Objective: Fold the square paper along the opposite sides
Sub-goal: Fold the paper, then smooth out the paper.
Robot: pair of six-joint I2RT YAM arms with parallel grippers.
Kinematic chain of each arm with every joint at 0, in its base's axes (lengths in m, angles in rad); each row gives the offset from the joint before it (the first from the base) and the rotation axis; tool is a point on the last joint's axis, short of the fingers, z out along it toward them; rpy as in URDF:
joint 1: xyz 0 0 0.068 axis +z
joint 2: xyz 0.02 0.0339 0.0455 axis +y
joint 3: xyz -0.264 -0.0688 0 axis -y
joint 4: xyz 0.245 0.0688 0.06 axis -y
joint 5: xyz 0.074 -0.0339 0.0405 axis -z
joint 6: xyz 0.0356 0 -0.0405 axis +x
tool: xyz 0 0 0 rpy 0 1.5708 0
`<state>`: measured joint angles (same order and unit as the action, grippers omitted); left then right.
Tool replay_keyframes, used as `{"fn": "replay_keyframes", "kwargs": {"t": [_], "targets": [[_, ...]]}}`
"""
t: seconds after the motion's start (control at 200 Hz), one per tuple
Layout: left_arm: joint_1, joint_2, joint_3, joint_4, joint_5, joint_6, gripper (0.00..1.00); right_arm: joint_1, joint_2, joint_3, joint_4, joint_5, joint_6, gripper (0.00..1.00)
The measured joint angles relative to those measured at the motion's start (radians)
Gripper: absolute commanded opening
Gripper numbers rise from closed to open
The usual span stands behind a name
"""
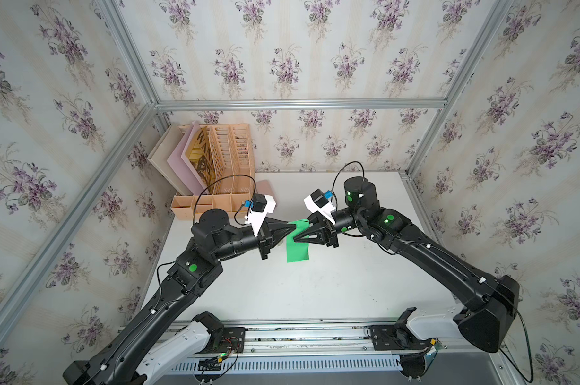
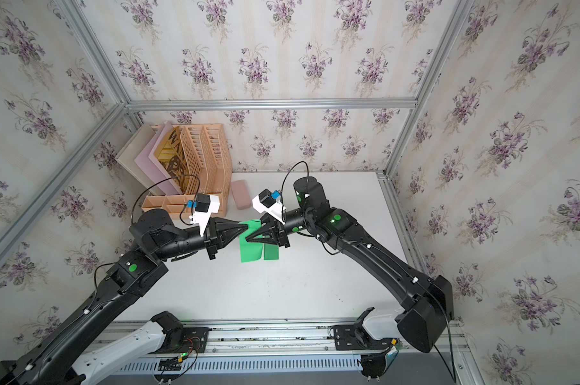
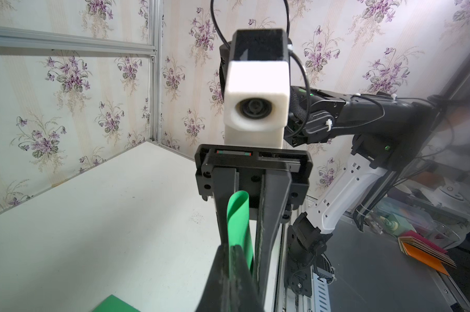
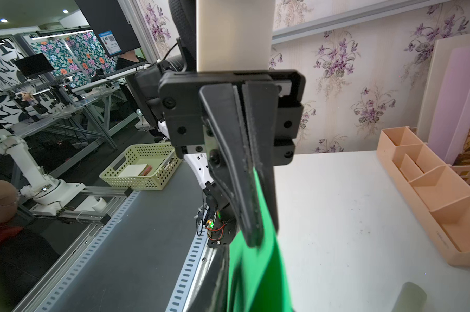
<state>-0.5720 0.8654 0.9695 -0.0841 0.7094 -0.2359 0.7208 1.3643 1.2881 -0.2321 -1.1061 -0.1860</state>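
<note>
At the middle of the table, the paper sits between the left gripper, reaching in from the left, and the right gripper opposite (tips meeting at its far end), while a rack stands in the far-left corner, a block just right of it.

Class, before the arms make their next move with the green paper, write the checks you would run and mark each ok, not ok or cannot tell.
1. Left gripper clamped on the green paper: ok.
2. Right gripper free of the paper: not ok; its jaws stand apart, but the paper's loop sits between them.
3. Opposite edges lined up: cannot tell.
4. Fold pressed into a crease: not ok; the bend is a rounded loop.
5. Desk organiser apart from the paper: ok.
</note>
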Motion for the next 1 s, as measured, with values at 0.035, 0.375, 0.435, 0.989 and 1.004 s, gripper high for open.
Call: {"fn": "replay_keyframes", "kwargs": {"t": [0.035, 0.375, 0.435, 0.989, 1.004], "targets": [[0.0, -0.001, 0.0, -0.003, 0.0, 0.002, 0.0, 0.0, 0.002, 0.002, -0.011, 0.007, -0.006, 0.2], [0.0, -0.005, 0.0, -0.018, 0.026, 0.005, 0.0, 0.0, 0.013, 0.034, -0.07, 0.042, -0.048, 0.16], [0.0, -0.003, 0.0, -0.023, 0.026, 0.008, 0.0, 0.0, 0.003, 0.034, -0.081, 0.043, -0.057, 0.15], [-0.001, -0.002, 0.001, -0.047, 0.034, 0.02, 0.0, 0.0, -0.012, 0.034, -0.111, 0.047, -0.109, 0.0], [-0.001, -0.003, 0.002, -0.048, 0.034, 0.02, 0.0, 0.0, -0.012, 0.034, -0.112, 0.047, -0.109, 0.0]]}}
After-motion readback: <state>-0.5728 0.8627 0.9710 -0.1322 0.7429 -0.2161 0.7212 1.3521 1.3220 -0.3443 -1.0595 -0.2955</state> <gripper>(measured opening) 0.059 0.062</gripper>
